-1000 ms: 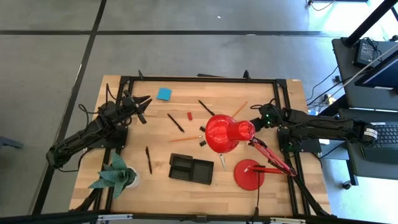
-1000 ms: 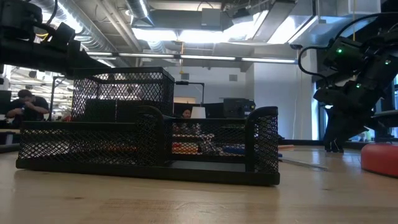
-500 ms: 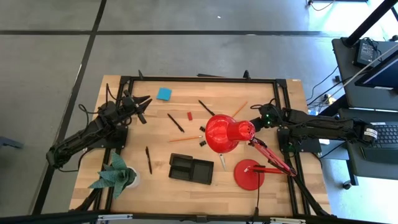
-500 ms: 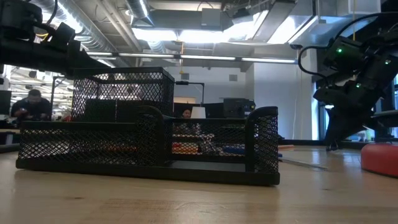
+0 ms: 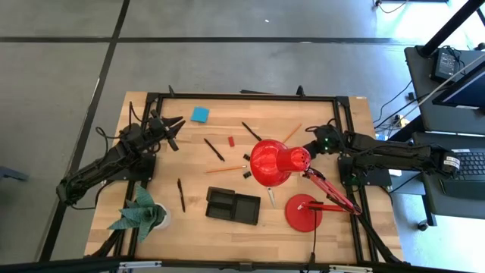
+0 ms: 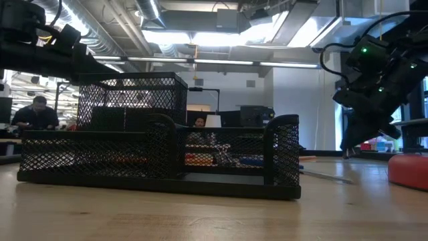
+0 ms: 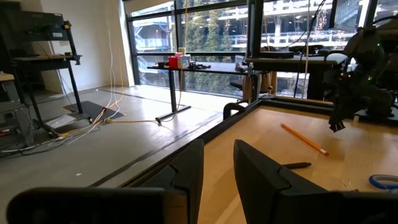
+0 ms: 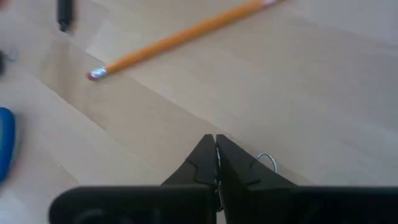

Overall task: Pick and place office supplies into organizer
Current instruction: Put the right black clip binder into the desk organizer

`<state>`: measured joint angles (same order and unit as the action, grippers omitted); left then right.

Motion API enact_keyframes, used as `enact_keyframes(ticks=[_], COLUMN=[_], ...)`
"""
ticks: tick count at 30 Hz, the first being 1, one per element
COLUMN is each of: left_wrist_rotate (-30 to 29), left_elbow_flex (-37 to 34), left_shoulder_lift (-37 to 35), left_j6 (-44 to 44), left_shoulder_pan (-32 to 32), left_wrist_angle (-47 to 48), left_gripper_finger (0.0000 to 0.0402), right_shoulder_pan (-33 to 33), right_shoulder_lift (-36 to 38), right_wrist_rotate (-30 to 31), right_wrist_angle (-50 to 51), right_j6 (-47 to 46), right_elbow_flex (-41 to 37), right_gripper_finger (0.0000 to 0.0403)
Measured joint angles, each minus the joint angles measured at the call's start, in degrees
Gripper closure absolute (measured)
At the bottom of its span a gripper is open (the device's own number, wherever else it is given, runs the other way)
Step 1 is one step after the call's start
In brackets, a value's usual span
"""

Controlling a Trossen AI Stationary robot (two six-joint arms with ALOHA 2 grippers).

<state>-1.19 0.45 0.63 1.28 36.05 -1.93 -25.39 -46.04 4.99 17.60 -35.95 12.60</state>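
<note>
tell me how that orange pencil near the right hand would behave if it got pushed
The pencil looks thin, straight and stiff, so it would likely slide or roll on the smooth wooden table rather than bend. It looks light, and it lies flat, so a pinch must come low.

right gripper: a thin wire loop pokes out beside its tips; whether it is pinched cannot be told
right gripper, high view: tips hidden behind the big red lamp shade
blue-handled scissors: only a blurred blue edge shows, cut off by the picture's side
low black mesh organizer: items behind its mesh are too blurred to name
small black clips: too small to make out
</note>
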Motion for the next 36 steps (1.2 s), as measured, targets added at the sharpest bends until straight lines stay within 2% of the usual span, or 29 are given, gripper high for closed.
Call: enact_keyframes(ticks=[4,12,20,36], left_wrist_rotate=[-1.1,-1.4,-1.4,-1.4], left_elbow_flex=[0.0,0.0,0.0,0.0], left_shoulder_lift=[0.0,0.0,0.0,0.0], left_j6=[0.0,0.0,0.0,0.0], left_shoulder_pan=[0.0,0.0,0.0,0.0], left_wrist_angle=[0.0,0.0,0.0,0.0], left_gripper_finger=[0.032,0.032,0.032,0.032], right_shoulder_pan=[0.2,2.3,6.3,9.3], right_shoulder_lift=[0.0,0.0,0.0,0.0], right_wrist_rotate=[-0.6,-6.6,-7.2,-7.2], right_wrist_angle=[-5.3,-21.2,-33.2,-35.1], right_j6=[1.1,6.2,11.3,12.5], right_elbow_flex=[0.0,0.0,0.0,0.0], right_gripper_finger=[0.0397,0.0397,0.0397,0.0397])
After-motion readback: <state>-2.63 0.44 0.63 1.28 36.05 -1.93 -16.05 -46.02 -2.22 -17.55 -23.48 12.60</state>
